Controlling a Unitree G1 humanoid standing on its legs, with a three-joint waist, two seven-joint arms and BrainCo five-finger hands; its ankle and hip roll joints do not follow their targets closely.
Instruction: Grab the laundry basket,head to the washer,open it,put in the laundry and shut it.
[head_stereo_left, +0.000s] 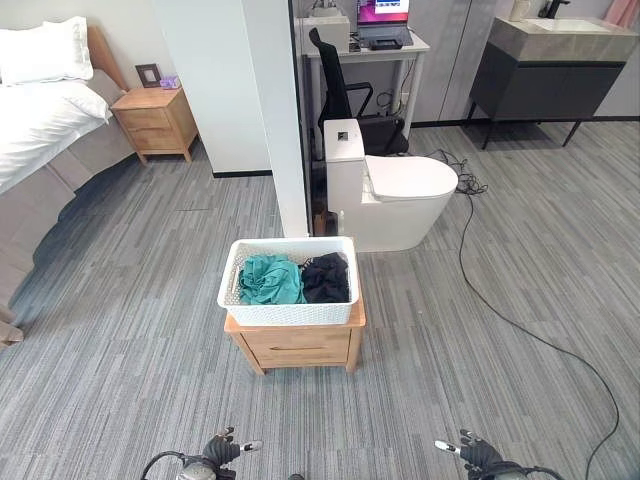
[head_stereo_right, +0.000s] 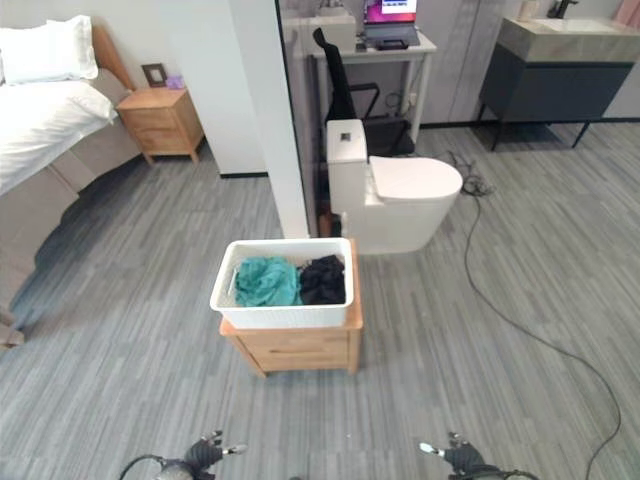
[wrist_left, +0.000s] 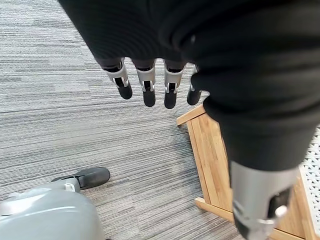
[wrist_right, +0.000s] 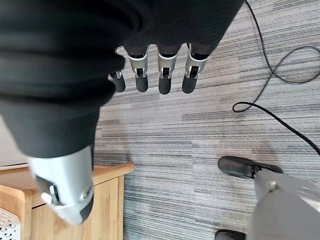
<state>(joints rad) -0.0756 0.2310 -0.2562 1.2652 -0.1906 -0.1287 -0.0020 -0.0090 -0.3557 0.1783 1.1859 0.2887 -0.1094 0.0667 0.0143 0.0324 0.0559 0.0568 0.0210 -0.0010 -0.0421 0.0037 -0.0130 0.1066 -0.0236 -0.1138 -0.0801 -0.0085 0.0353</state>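
Grey striped carpet (head_stereo_left: 120, 300), bed (head_stereo_left: 40, 120), toilet (head_stereo_left: 400, 195).

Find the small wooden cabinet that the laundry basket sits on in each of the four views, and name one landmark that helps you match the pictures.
Left eye view: wooden cabinet, centre, under the white laundry basket.
Right eye view: centre, slightly left.
Left wrist view: its side and leg, past the left hand.
Right wrist view: a corner, beside the right hand.
Shared landmark: grey striped carpet.
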